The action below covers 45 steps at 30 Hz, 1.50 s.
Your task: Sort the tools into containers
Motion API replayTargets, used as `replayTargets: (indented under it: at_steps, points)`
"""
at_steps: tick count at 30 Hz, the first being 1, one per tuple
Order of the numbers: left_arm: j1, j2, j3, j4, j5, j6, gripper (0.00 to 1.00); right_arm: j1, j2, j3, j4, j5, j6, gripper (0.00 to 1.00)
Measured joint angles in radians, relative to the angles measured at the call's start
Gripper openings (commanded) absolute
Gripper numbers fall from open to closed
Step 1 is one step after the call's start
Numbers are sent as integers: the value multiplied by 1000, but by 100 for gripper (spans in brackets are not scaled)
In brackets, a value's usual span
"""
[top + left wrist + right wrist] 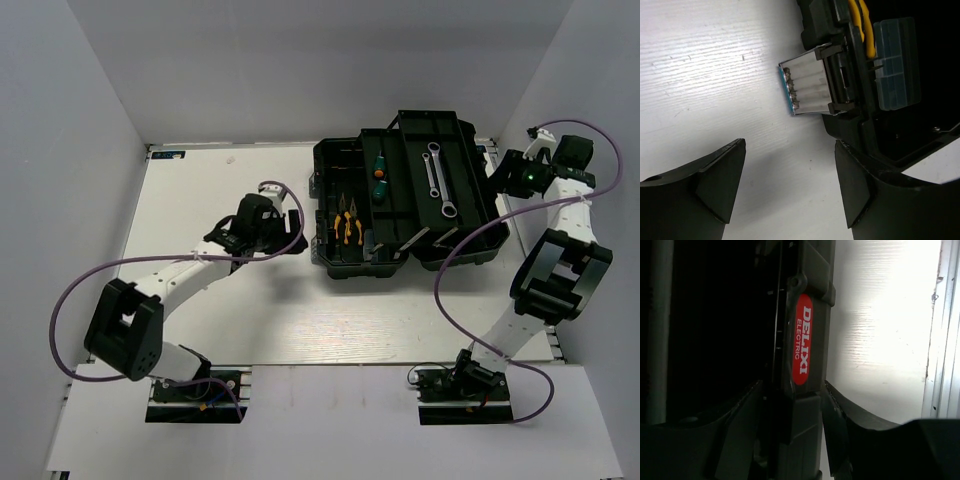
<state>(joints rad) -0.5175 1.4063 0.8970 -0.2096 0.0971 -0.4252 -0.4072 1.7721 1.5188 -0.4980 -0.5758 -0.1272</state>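
The black toolbox (340, 262) stands open at the table's middle right. Two green-handled screwdrivers (379, 175) lie in its middle black tray, the yellow-handled pliers (347, 225) in the box's bottom at the left. The long silver ratchet wrench (441, 182) and a small silver wrench (428, 178) lie in the right part. My left gripper (300, 238) is open and empty over bare table (790, 165), just left of the toolbox's silver latch (807, 82). The pliers (863, 27) and a clear-lidded compartment (897, 65) show beyond the latch. My right gripper (498, 178) is half open at the red-labelled handle (802, 347) at the box's right edge (792, 400).
White walls enclose the table at the left, back and right. The table's right rim (940, 340) runs close beside the right gripper. Purple cables loop from both arms over the table (200, 170).
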Motion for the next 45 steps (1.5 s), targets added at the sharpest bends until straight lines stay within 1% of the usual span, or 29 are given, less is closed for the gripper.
replayTargets:
  at_steps: [2, 6, 10, 12, 13, 16, 17, 19, 20, 22, 23, 29, 33, 34, 37, 45]
  points:
    - [0, 29, 2, 6, 11, -3, 82, 2, 18, 11, -2, -9, -3, 55]
    - [-4, 82, 21, 8, 36, -6, 82, 2, 44, 16, -16, -24, -11, 51]
    - [-8, 121, 70, 11, 54, -8, 82, 3, 48, 16, -30, -39, -18, 39]
    - [-8, 138, 99, 12, 58, -9, 82, 3, 48, 16, -30, -48, -26, 36]
    - [-8, 151, 119, 16, 62, -10, 82, 3, 47, 16, -31, -51, -35, 31]
    - [-9, 208, 176, 27, 77, -10, 82, 4, 44, 16, -32, -53, -51, 24]
    - [-9, 230, 195, 30, 80, -10, 82, 4, 43, 16, -34, -54, -57, 20]
    - [-10, 281, 232, 34, 97, -10, 82, 5, 42, 21, -43, -54, -67, 15]
    - [-12, 304, 246, 37, 108, -15, 82, 5, 42, 25, -52, -53, -71, 10]
    - [-13, 334, 268, 39, 134, -18, 82, 5, 42, 37, -78, -48, -82, 5]
    - [-17, 343, 277, 38, 141, -18, 82, 5, 42, 44, -92, -45, -86, 1]
    - [-35, 398, 318, 39, 157, -19, 81, 9, 34, 98, -171, -41, -90, 0]
    - [-45, 419, 321, 37, 158, -21, 72, 25, 19, 135, -241, -32, -90, 0]
    - [-48, 422, 321, 35, 158, -20, 68, 31, 14, 146, -257, -28, -90, 0]
    - [-55, 422, 321, 34, 155, -21, 63, 55, -8, 182, -297, -16, -91, 0]
    - [-56, 422, 323, 30, 155, -25, 61, 145, -71, 266, -348, 52, -89, 0]
